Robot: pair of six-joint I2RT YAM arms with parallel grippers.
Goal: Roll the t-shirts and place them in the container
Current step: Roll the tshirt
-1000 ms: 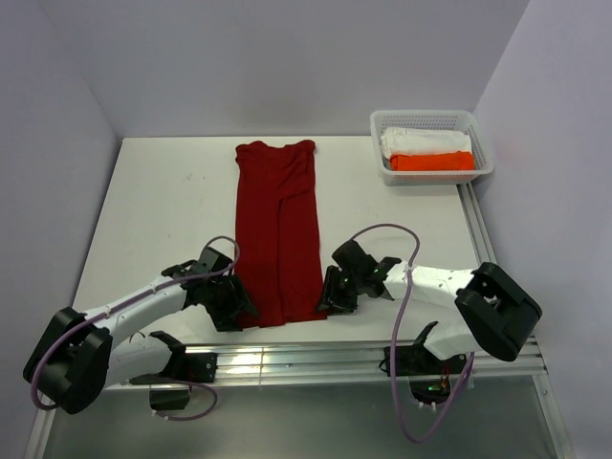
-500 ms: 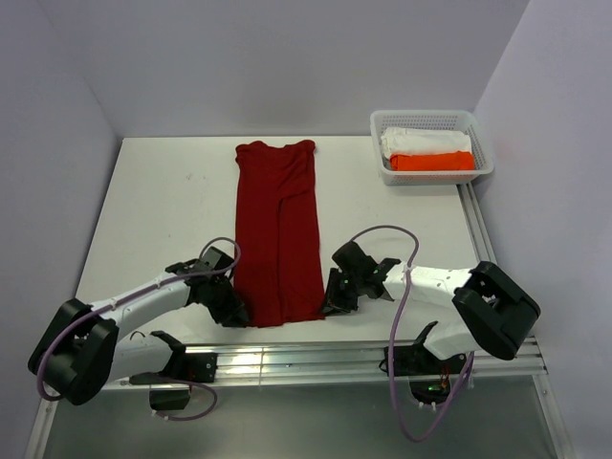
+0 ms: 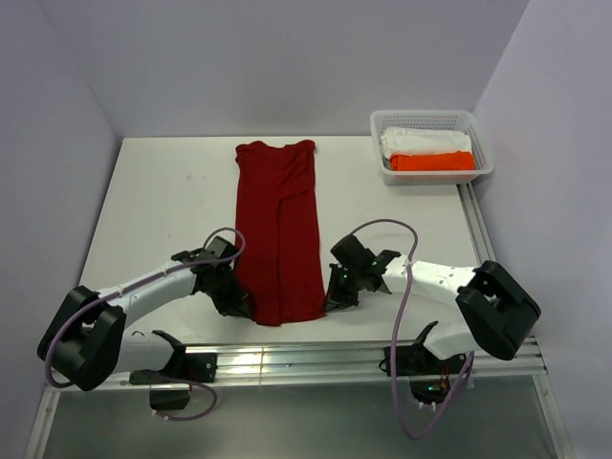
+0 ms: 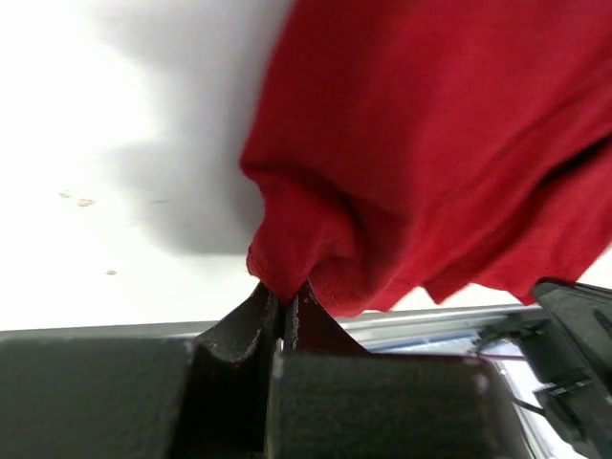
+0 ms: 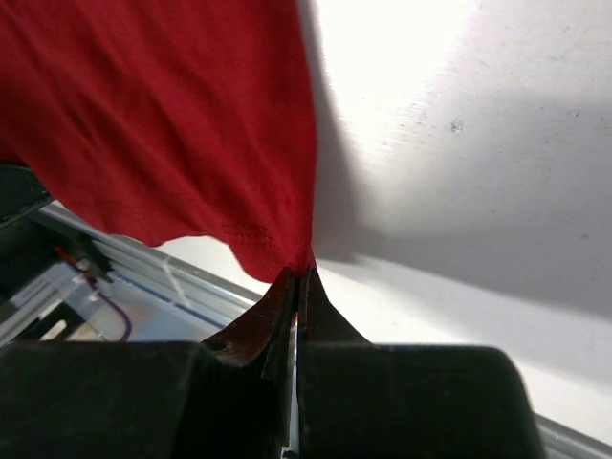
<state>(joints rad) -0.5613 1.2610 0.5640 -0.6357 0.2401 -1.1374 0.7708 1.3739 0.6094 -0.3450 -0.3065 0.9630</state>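
My left tool (image 4: 284, 304) and right tool (image 5: 298, 279) each pinch a t-shirt (image 3: 279, 225) hem corner; I should lift evenly, curl tight, low over desk (image 3: 163, 206).

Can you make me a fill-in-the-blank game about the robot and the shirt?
The t-shirt is dark ___.
The left gripper and right gripper are both ___ on its near hem.
The basket holds a white bundle and an ___ bundle.
Missing words: red, shut, orange.
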